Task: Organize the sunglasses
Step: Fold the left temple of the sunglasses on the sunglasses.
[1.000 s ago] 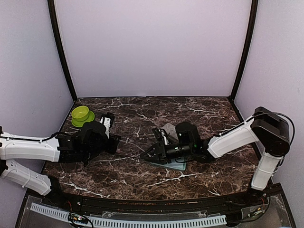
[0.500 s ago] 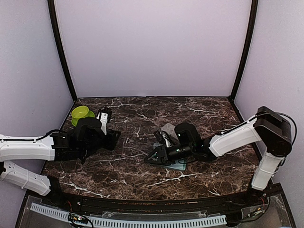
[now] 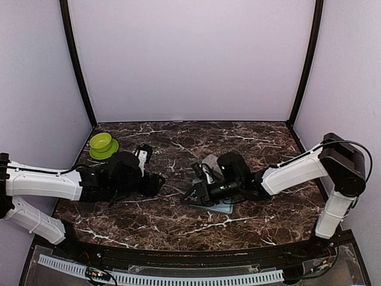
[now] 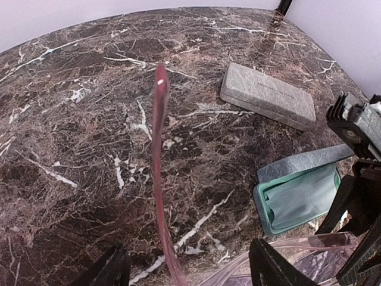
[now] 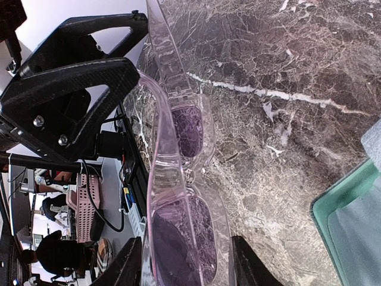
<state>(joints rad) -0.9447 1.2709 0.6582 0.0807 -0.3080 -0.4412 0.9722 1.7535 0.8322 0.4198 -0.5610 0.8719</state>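
Observation:
The sunglasses (image 5: 178, 196) have a clear pink frame and purple lenses. My right gripper (image 5: 187, 265) is shut on them across one lens, just above the marble table. One pink temple arm (image 4: 159, 179) sticks out and passes between the spread fingers of my left gripper (image 4: 190, 268), which is open and does not touch it. In the top view my left gripper (image 3: 159, 183) and right gripper (image 3: 193, 193) face each other at mid-table. The clear frame hardly shows there.
An open grey case with teal lining (image 4: 297, 199) lies under my right arm (image 3: 280, 173). A closed grey case (image 4: 268, 95) lies behind it. A green bowl (image 3: 102, 145) sits at the back left. Purple walls enclose the table.
My left gripper has opened wide and moved right toward the right gripper, around the temple arm. The right gripper has stayed nearly still, holding the sunglasses.

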